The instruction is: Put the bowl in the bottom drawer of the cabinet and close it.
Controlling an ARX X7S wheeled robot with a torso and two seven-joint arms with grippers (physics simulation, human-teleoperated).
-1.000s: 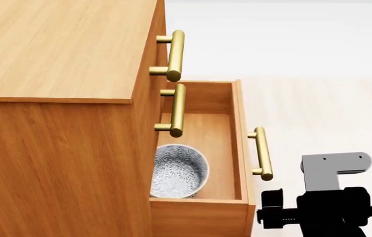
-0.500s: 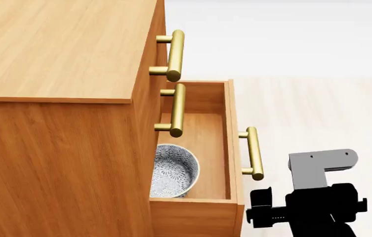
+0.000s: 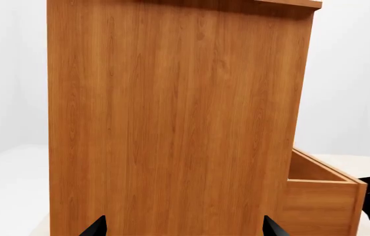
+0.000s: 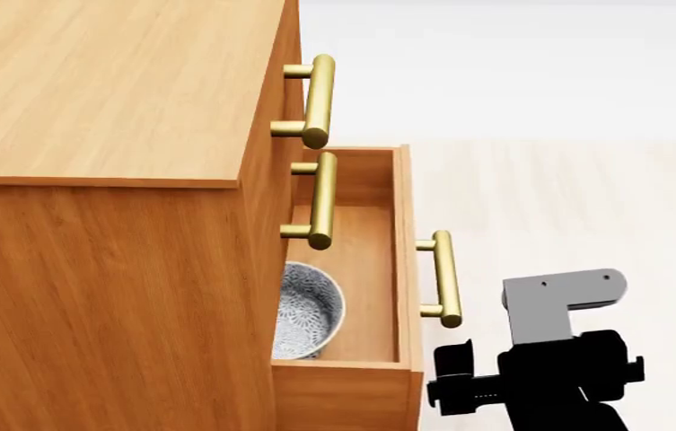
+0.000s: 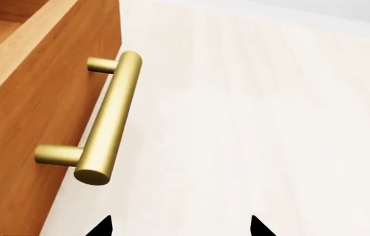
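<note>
We see a pale cream floor [image 4: 577, 197] with faint lengthwise streaks like light planking, spreading across the right of the head view. Behind it rises a plain white wall [image 4: 494, 63], and the two meet in a soft straight line. The right wrist view shows the same floor [image 5: 270, 123] close up, its streaks running away toward a grey-white strip of wall [image 5: 342, 10]. In the left wrist view the floor [image 3: 8, 187] lies low under the white wall [image 3: 8, 73].
</note>
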